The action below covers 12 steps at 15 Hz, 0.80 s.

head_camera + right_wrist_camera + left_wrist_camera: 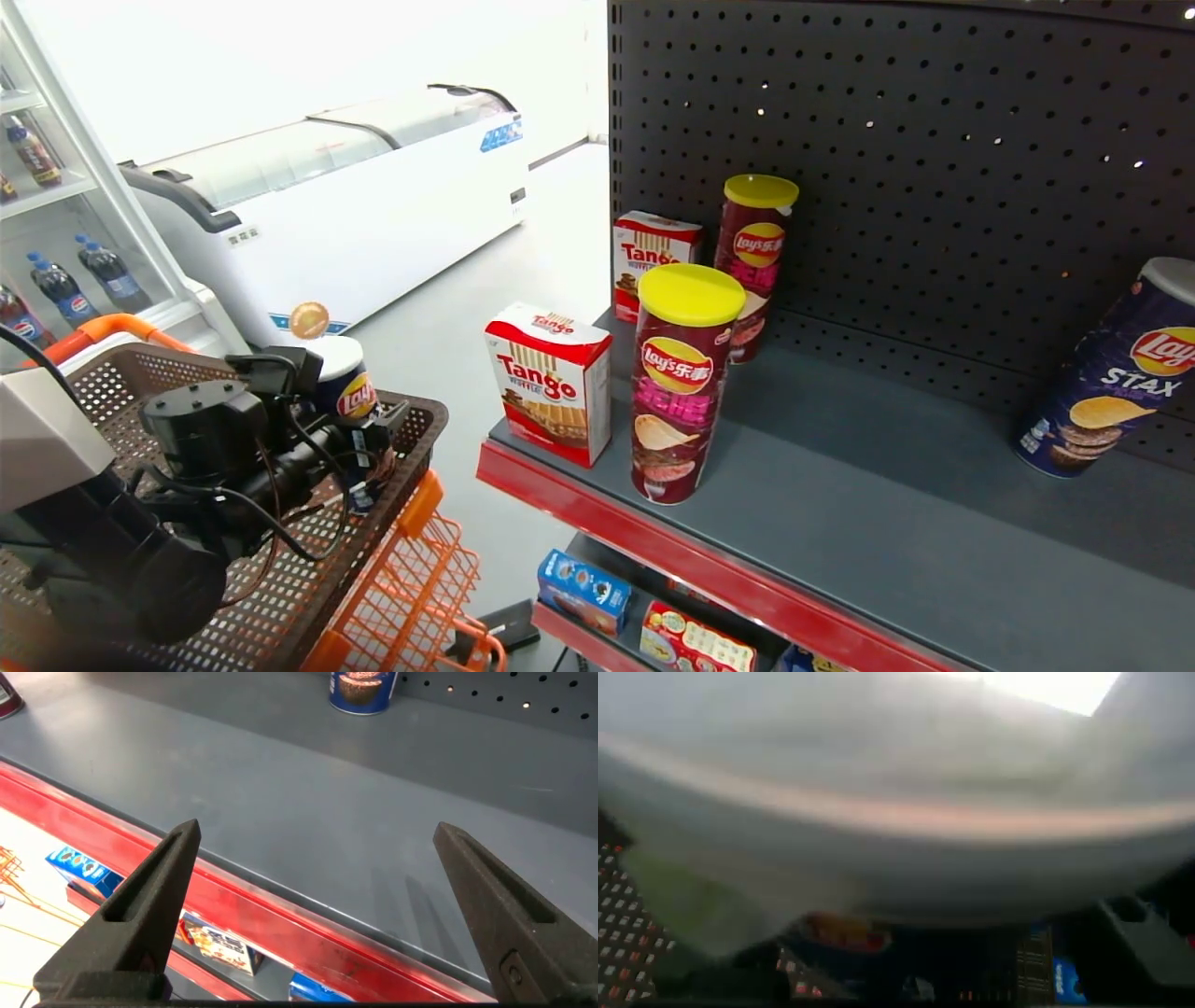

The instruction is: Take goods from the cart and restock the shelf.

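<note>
Two red cans (684, 383), two boxes (551, 383) (one blue can (1106, 373)); left claw (364, 425) closing around white-lidded can (341, 369), right claw (318, 833) spread.

You faced a white chest freezer (373, 224) across the grey floor (551, 233). A drinks cooler (65, 215) stood to its left, brightly lit.

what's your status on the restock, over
Left gripper at chip can in cart. Right gripper open over shelf front. Nothing in the way there.
</note>
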### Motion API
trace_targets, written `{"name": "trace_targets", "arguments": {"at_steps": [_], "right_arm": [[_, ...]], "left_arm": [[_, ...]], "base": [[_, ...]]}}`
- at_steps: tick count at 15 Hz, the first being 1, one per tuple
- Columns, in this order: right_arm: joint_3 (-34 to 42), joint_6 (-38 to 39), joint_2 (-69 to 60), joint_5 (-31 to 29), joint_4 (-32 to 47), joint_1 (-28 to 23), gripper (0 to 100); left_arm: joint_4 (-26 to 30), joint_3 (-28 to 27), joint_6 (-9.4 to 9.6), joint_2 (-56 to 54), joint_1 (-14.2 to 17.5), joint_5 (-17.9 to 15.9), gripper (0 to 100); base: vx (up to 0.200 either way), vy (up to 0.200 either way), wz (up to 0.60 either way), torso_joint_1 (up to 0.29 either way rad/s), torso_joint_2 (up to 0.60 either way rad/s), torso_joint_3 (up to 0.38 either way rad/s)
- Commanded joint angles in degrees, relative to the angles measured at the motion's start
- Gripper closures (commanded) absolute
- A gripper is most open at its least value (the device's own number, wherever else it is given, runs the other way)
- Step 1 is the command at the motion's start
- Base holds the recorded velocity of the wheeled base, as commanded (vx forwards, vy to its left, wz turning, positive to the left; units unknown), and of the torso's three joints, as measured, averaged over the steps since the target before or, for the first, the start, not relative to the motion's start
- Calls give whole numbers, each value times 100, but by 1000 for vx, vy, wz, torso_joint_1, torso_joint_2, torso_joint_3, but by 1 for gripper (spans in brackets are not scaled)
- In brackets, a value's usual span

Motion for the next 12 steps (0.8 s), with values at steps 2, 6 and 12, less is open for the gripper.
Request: {"name": "trace_targets", "arguments": {"at_steps": [2, 6, 12], "right_arm": [[0, -3, 2, 1, -4, -2, 0], [0, -3, 2, 1, -4, -2, 0], [0, -3, 2, 9, -4, -2, 0]], "left_arm": [[9, -136, 41, 134, -13, -10, 100], [-17, -198, 49, 99, -101, -19, 100], [-44, -347, 243, -718, -180, -28, 100]], "base": [[0, 0, 0, 0, 0, 0], [0, 0, 0, 0, 0, 0], [0, 0, 0, 0, 0, 0]]}}
